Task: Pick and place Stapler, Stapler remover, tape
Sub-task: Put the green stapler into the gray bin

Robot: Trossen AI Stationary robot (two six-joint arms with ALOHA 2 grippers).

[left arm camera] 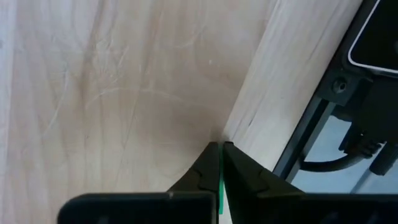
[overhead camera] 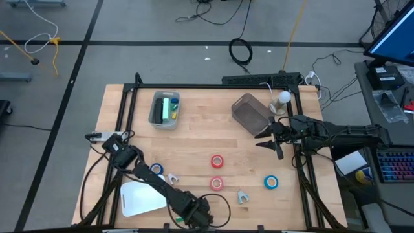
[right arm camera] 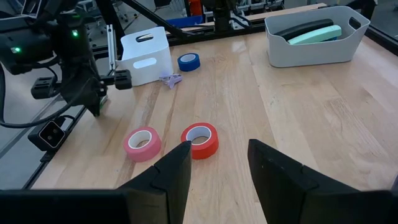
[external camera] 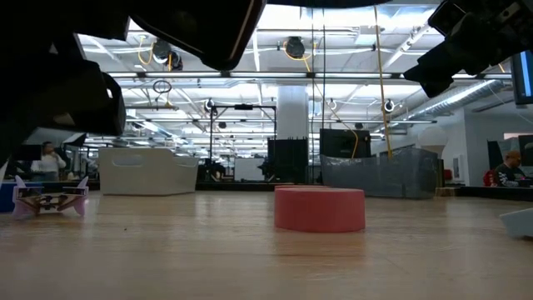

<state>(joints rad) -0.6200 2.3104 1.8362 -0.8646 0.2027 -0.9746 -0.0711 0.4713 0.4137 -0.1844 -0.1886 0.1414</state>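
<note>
Near the table's front edge my left gripper [overhead camera: 194, 217] [left arm camera: 221, 147] points down at bare wood, shut, with a thin green sliver [left arm camera: 219, 186] in the slit between its fingers. My right gripper [overhead camera: 268, 137] [right arm camera: 217, 163] hangs open at the right, above the table. Two red tapes [overhead camera: 217, 160] [overhead camera: 217, 184] and two blue tapes [overhead camera: 156, 169] [overhead camera: 271, 182] lie flat on the wood. One stapler remover [overhead camera: 172, 178] lies by the left blue tape, another [overhead camera: 242, 197] near the front. A green stapler [overhead camera: 169, 107] lies inside the grey bin [overhead camera: 157, 114]. My left gripper has its fingers closed, pointing down from above at the wood beside the table's near edge [left arm camera: 249, 118]. I cannot tell whether the green sliver is a held thing. Nor can I tell whether the fingertips touch the wood.
A white bin [overhead camera: 142, 197] stands at the front left beside my left arm. A dark see-through bin [overhead camera: 251, 113] stands at the back right, near my right gripper. The black frame rails [overhead camera: 304, 168] run along the table's sides. Bare wood lies in the table's middle.
</note>
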